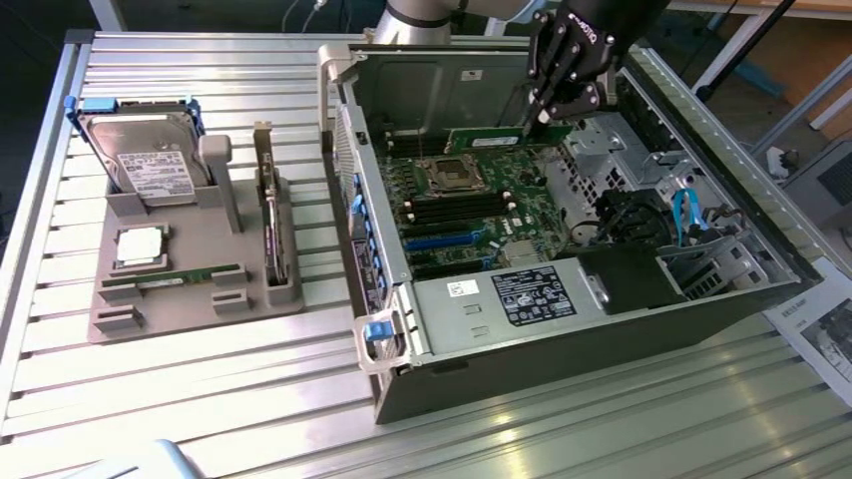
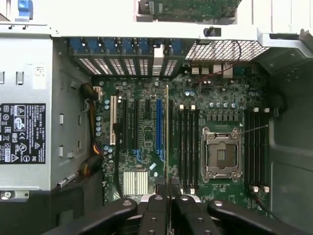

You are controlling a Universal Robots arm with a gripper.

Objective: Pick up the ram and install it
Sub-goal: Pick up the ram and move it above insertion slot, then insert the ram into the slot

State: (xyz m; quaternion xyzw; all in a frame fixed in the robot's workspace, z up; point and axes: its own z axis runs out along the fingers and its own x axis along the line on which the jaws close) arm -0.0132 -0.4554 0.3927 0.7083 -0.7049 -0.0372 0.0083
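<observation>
Above the open computer case (image 1: 560, 344) on the desk (image 1: 200, 399), the hand (image 1: 548, 116) pinches the ram (image 1: 490, 133), most of the stick jutting toward nine o'clock from the fingers in the exterior view. Seen from the wrist, it hangs edge-on over the motherboard (image 2: 146, 147), beside empty memory slots (image 2: 188, 147).

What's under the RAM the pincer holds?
The long thin green RAM stick in black pincer hangs over green motherboard, beside black memory slots; the strip directly beneath is covered.
</observation>
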